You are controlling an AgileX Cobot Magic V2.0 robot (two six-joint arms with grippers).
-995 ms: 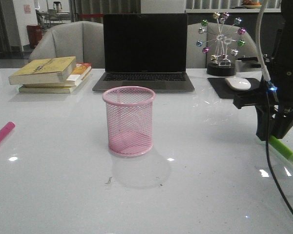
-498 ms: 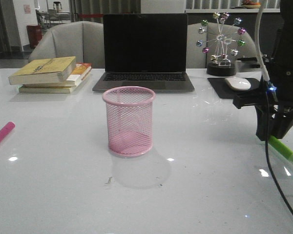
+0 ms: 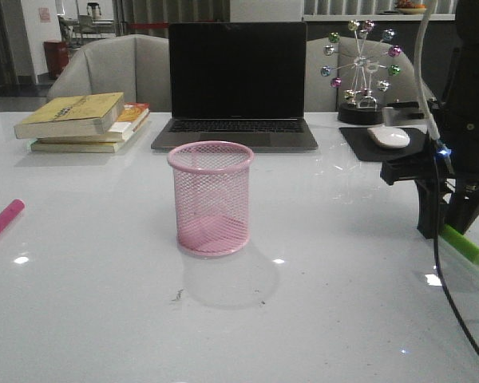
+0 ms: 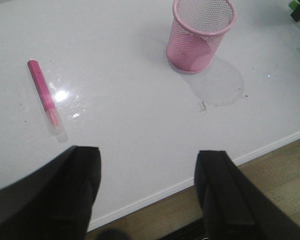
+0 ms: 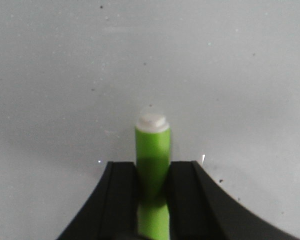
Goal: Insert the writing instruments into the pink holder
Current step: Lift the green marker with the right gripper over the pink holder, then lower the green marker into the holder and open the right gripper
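Note:
The pink holder [image 3: 211, 199] stands upright mid-table, in front of the laptop, with nothing visible inside it. The lime green marker [image 3: 464, 248] lies on the table at the right. My right gripper [image 3: 440, 232] is down over it, and in the right wrist view its fingers press both sides of the green barrel [image 5: 152, 147], the pale tip sticking out beyond them. Far left on the table lies the magenta pink marker [image 3: 3, 222]. The left wrist view shows that marker [image 4: 42, 92], the holder [image 4: 200, 35], and my left gripper [image 4: 147, 167] open and empty above the table's front edge.
A laptop [image 3: 237, 84] and a stack of books [image 3: 84, 121] sit at the back. At the back right are a mouse [image 3: 389, 136] on a black pad and a ball ornament [image 3: 361, 72]. The table's front edge [image 4: 190, 182] runs just below my left gripper.
My right gripper has sunk slightly lower over the green marker. The holder and the pink marker have not moved.

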